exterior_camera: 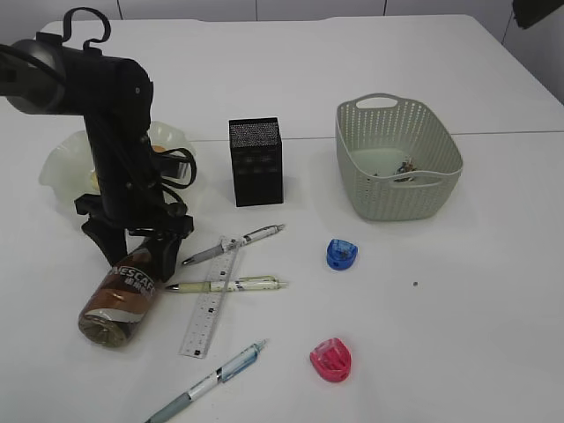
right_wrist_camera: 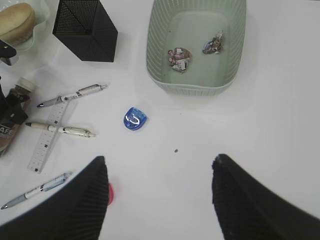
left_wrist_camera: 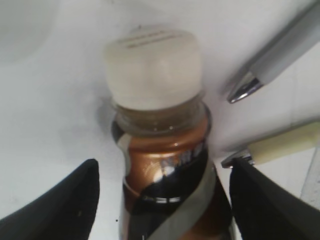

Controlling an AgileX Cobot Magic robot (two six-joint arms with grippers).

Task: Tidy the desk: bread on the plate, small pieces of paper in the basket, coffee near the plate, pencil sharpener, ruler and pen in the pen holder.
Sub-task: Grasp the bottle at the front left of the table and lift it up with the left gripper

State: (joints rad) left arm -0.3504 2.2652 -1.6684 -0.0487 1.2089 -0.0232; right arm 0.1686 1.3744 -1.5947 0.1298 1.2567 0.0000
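Observation:
A brown coffee bottle (exterior_camera: 119, 300) with a white cap (left_wrist_camera: 152, 65) lies on its side. My left gripper (exterior_camera: 137, 256) is open and straddles its neck; the left finger (left_wrist_camera: 65, 200) stands clear of it. Bread (right_wrist_camera: 15, 22) rests on the cream plate (exterior_camera: 62, 167). The ruler (exterior_camera: 211, 300) lies under two crossed pens (exterior_camera: 233, 244) (exterior_camera: 227, 285), with a third pen (exterior_camera: 207, 381) near the front. The blue sharpener (exterior_camera: 341, 254) and the red one (exterior_camera: 331, 359) sit mid-table. The black pen holder (exterior_camera: 256, 161) stands upright. My right gripper (right_wrist_camera: 160, 200) hangs open, high above the table.
The grey-green basket (exterior_camera: 432, 198) at the back right holds crumpled paper pieces (right_wrist_camera: 179, 56). A tiny dark speck (exterior_camera: 415, 284) lies on the white table right of the blue sharpener. The left arm hides much of the plate in the exterior view.

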